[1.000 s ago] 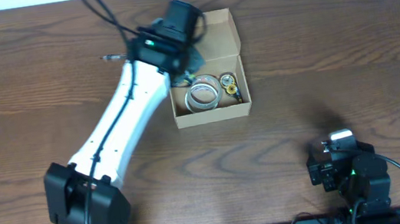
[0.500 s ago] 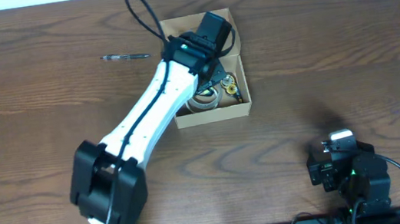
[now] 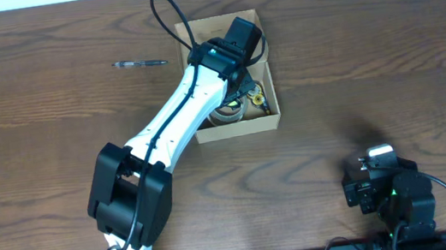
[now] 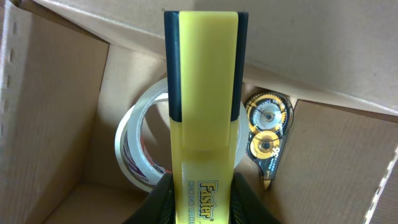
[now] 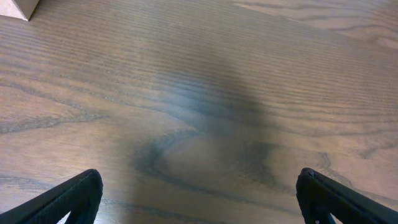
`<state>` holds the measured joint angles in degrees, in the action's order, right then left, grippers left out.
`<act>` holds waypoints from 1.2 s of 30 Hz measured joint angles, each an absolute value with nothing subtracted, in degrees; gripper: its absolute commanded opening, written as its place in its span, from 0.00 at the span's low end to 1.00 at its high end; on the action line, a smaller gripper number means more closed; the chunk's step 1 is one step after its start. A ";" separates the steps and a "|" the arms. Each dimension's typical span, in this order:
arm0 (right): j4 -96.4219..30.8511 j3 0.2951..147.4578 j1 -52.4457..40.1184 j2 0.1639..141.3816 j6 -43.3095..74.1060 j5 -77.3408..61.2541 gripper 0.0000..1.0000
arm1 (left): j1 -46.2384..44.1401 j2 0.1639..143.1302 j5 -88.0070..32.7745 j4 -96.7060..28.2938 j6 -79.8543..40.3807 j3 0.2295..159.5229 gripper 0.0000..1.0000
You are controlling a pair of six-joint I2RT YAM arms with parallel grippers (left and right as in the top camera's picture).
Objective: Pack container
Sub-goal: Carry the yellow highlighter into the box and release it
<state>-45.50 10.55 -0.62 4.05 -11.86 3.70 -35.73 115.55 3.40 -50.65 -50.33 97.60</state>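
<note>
Container [image 3: 268,122] — judged light, thin-walled, easily crushed, best gripped at a side wall — sits far-middle on tabletop [image 3: 369,54]; left tool [image 4: 204,200] clamps yellow highlighter [image 4: 205,93] over it, right tool [image 5: 199,199] gapes empty.

highlighter [image 4: 205,124] above tape roll [image 4: 134,149] in container [image 4: 56,112], pen [image 3: 139,63] left

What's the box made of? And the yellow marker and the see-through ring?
The box looks like dull tan cardboard, with faint ribbed lines. The yellow marker looks like smooth, slightly shiny plastic with printed letters. The see-through ring is probably a clear plastic tape roll: glossy, light passes through.
</note>
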 measured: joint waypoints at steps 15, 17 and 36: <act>-45.50 10.55 -0.62 4.05 -11.86 3.70 0.99 | -35.88 119.15 2.94 -50.50 -51.18 97.60 0.40; -45.50 10.55 -0.62 4.05 -11.84 3.70 0.99 | -35.86 119.15 2.85 -50.35 -51.35 97.60 0.43; -45.50 10.55 -0.62 4.05 -11.86 3.70 0.99 | -35.92 118.52 3.14 -46.24 -52.82 97.58 0.49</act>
